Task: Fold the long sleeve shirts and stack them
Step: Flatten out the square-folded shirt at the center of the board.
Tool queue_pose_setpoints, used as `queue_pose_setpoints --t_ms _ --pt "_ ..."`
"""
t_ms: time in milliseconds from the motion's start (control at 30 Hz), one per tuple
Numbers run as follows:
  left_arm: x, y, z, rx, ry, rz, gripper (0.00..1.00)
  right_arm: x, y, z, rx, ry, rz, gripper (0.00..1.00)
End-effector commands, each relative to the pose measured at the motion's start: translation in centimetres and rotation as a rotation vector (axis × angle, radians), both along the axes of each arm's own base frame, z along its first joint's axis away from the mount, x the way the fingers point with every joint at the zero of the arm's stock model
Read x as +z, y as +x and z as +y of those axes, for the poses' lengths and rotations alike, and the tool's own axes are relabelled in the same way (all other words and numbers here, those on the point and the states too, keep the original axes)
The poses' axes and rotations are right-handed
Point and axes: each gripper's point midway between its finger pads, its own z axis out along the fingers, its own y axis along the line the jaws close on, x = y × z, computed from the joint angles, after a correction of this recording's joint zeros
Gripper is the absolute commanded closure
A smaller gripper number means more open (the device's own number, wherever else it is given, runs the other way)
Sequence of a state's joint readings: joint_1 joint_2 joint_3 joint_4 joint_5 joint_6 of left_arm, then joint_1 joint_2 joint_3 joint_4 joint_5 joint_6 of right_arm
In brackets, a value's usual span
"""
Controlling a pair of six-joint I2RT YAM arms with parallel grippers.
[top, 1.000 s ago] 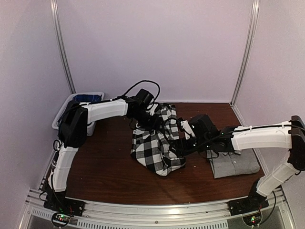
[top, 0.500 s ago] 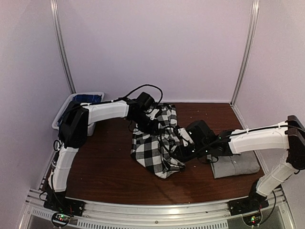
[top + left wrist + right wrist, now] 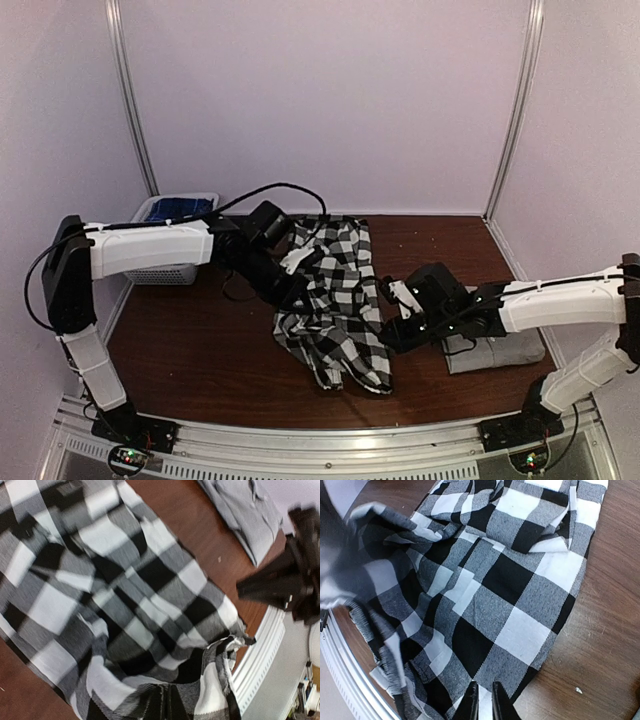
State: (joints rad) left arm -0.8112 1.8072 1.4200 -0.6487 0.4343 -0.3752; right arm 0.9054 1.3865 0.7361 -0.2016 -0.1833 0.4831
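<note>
The black-and-white check flannel shirt lies crumpled mid-table and fills both wrist views. At its left edge, my left gripper is shut on bunched cloth; its tips are buried in the folds. My right gripper is at the shirt's right hem. Its black fingers are over a white square of that shirt, the gripper slightly open. The grey shirt lies folded at the right, partly under my right arm, and shows in the left wrist view.
A white basket with dark blue cloth stands at the back left corner. The brown table ends at a metal rail along the front. Pale walls close the back and sides.
My left gripper has shut on the check shirt. My left arm has drawn toward the front left, my right gripper slightly right, and the shirt now trails lower toward the front edge.
</note>
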Motion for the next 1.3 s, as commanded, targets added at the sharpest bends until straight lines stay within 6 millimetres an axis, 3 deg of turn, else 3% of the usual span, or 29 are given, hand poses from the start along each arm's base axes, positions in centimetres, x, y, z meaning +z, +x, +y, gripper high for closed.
queue_pose_setpoints --t_ms 0,100,133,200,300,333,467,533,700,833,1000,1267 --pt "-4.5 -6.5 2.3 -0.058 0.055 0.138 1.00 -0.1 -1.4 -1.0 -0.018 0.015 0.031 0.88" --pt "-6.3 -9.2 3.8 -0.060 0.060 0.188 0.96 0.1 -1.2 -1.5 -0.053 0.023 0.010 0.85" --pt "-6.5 -9.6 4.1 -0.061 0.054 0.196 0.89 0.3 -0.9 -1.7 -0.071 0.023 -0.005 0.83" --pt "-6.1 -9.7 4.4 -0.047 0.039 0.183 0.63 0.8 0.0 -1.9 -0.109 0.027 -0.040 0.75" --pt "-3.8 -8.3 4.1 -0.004 0.008 0.094 0.41 2.0 1.6 -1.9 -0.174 0.038 -0.093 0.66" --pt "-2.8 -7.4 3.9 0.020 -0.005 0.054 0.38 2.4 2.2 -1.8 -0.191 0.047 -0.106 0.65" --pt "-0.6 -2.7 3.3 0.155 -0.012 -0.103 0.36 4.3 5.2 -1.4 -0.275 0.092 -0.188 0.57" --pt "-1.1 -0.3 3.3 0.228 0.025 -0.133 0.36 5.2 6.7 -0.9 -0.299 0.109 -0.216 0.53" --pt "-3.1 5.4 3.3 0.372 0.020 -0.149 0.35 5.3 9.5 0.4 -0.315 0.069 -0.245 0.45" --pt "-4.3 9.4 3.7 0.443 0.031 -0.160 0.35 4.1 10.9 1.0 -0.304 0.047 -0.230 0.43" --pt "-6.2 11.2 3.3 0.460 0.039 -0.131 0.34 2.7 11.9 1.6 -0.302 0.034 -0.215 0.39" --pt "-8.2 11.2 2.4 0.443 0.039 -0.066 0.39 0.9 13.1 2.6 -0.293 0.013 -0.185 0.38"
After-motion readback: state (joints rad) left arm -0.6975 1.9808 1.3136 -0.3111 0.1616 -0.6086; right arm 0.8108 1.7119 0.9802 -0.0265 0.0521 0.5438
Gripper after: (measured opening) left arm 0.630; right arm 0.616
